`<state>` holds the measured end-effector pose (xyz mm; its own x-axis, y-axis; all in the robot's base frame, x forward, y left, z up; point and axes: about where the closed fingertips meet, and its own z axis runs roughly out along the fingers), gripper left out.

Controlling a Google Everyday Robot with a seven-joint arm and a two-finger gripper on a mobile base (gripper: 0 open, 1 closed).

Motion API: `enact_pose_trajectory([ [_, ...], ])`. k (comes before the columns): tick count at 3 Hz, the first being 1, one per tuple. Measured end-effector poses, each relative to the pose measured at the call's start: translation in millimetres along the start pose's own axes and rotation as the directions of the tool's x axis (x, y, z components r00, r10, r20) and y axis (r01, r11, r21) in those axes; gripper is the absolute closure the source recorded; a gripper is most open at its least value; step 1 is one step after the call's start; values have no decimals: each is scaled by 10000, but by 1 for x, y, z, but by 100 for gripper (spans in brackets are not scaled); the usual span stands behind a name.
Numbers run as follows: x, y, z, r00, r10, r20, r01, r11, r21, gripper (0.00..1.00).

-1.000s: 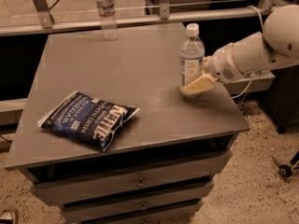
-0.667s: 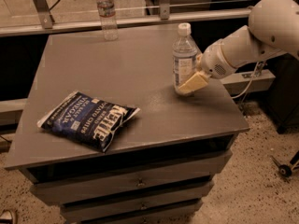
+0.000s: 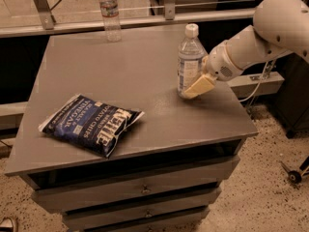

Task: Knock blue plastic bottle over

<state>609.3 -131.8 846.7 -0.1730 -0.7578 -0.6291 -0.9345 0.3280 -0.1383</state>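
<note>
Gripper [image 3: 198, 86], at the end of the white arm [image 3: 241, 52] reaching in from the right, lay against the lower right side of the blue plastic bottle [image 3: 189, 62]; whether it was spread or closed could not be told. The bottle stood upright on the right of the grey table [image 3: 120, 76]. A chip bag [image 3: 91, 124] lay front left, well apart; a smaller bottle [image 3: 110, 13] stood at the far edge.

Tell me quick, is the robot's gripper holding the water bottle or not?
Gripper: low down at the right side of the standing blue plastic bottle; whether it is spread or closed, and whether it is holding the bottle, cannot be told.
</note>
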Motion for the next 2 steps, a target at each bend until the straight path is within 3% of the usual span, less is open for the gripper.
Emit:
enact_pose_trajectory([
  [1, 0, 0, 0, 10000, -1, -1, 1, 10000, 0, 100],
  [2, -11, -4, -5, 9786, -1331, -1568, 1304, 9911, -278, 100],
])
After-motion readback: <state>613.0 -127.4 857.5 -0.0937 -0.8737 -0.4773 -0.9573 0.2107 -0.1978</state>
